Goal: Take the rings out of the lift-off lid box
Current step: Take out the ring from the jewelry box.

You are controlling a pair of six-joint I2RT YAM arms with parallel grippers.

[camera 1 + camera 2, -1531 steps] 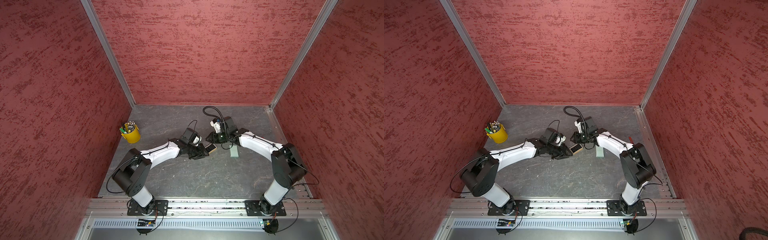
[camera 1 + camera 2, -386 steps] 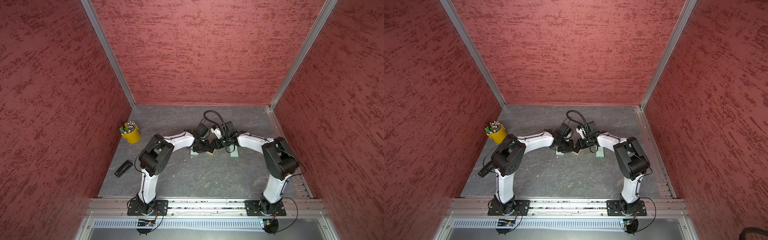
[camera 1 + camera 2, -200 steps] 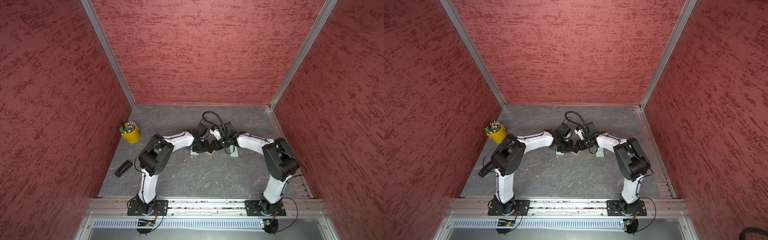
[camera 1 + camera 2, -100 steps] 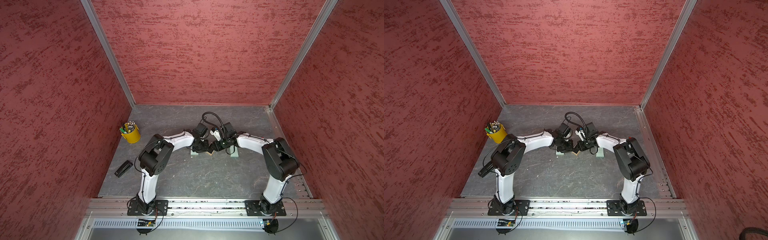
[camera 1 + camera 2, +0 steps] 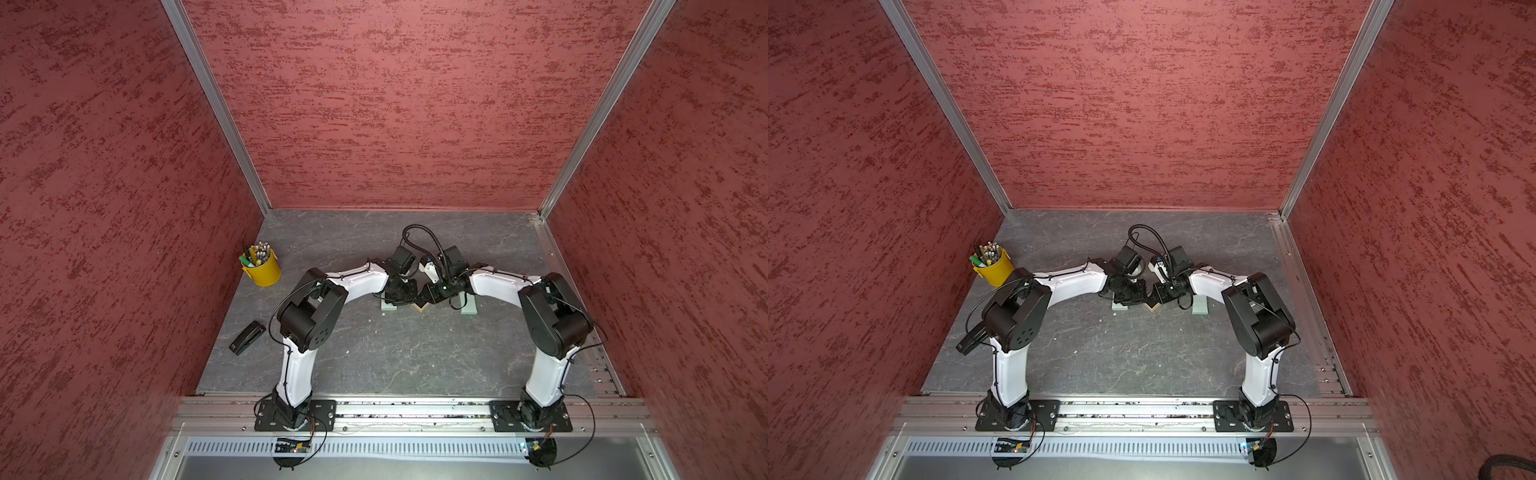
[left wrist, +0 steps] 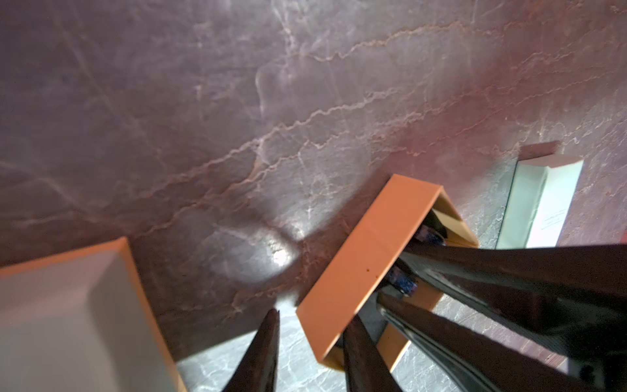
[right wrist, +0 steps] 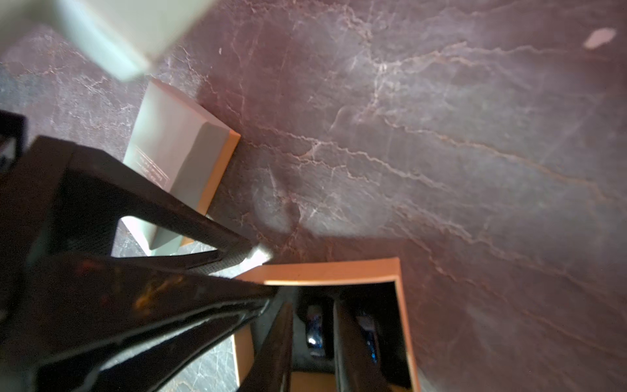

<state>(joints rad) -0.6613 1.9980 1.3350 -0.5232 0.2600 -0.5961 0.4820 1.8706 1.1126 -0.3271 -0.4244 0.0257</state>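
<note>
Rings (image 7: 314, 334) were still seated in the tan box (image 6: 366, 244) mid-table, but right gripper (image 7: 312, 305) jaws were drawn in slightly astride one (grip not confirmable), left gripper (image 6: 314, 315) jaws held apart astride the box wall, so first extraction was judged imminent.

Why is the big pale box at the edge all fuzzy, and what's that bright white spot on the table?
Left wrist view: the mint-green box is fuzzy, probably too close to the lens, and the white spot is light glinting off the table. Right wrist view: a pale box near the lens is blurred too. In both top views everything looks sharp and evenly lit.
</note>
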